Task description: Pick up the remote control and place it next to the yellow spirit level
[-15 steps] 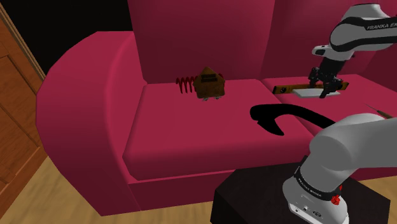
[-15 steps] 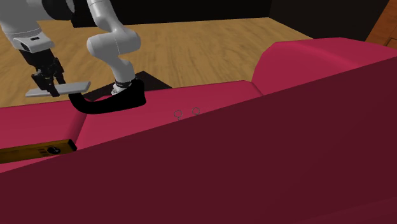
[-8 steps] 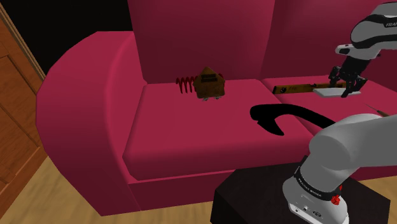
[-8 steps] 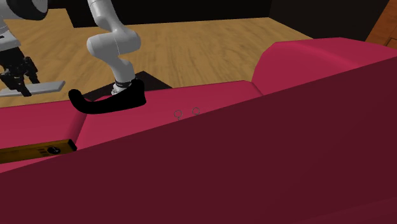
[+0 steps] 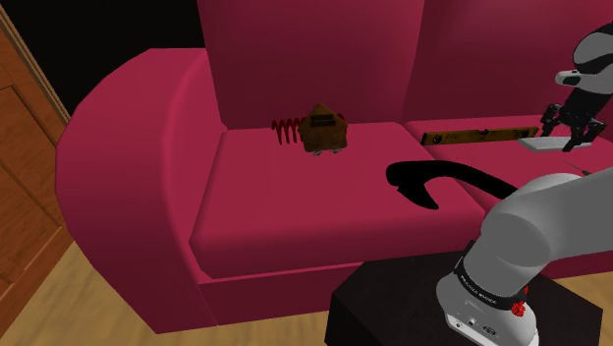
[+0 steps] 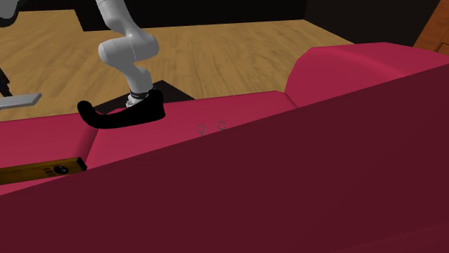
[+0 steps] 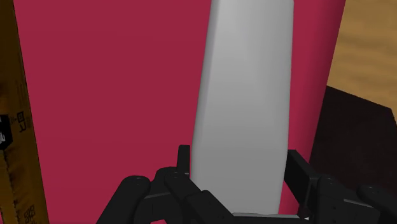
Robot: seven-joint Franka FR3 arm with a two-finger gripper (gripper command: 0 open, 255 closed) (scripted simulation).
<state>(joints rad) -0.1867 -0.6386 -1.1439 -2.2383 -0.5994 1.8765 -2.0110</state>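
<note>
A flat grey remote control (image 5: 542, 143) hangs just over the crimson sofa seat (image 5: 295, 197), with my black gripper (image 5: 576, 129) shut around its middle. It sits by the end of the yellow-brown spirit level (image 5: 478, 134) that lies towards the shoulder view's right. In the wrist view the remote (image 7: 245, 102) runs straight out from between my gripper's (image 7: 240, 160) two fingers, and the spirit level (image 7: 13, 127) lies parallel, a cushion's strip away. In the second exterior view the remote (image 6: 19, 100) pokes in at the left edge, above the level (image 6: 39, 171).
A brown toy with a red spring (image 5: 319, 129) stands at the back of the left seat cushion. A black curved thing (image 5: 432, 182) lies near the seat's front edge, close to my stand (image 5: 462, 305). The sofa back (image 6: 288, 187) rises behind, with wooden floor (image 6: 230, 50) around it.
My gripper has carried the remote steadily to the shoulder view's right, from over the middle of the spirit level to beyond its end. The grip has stayed shut.
</note>
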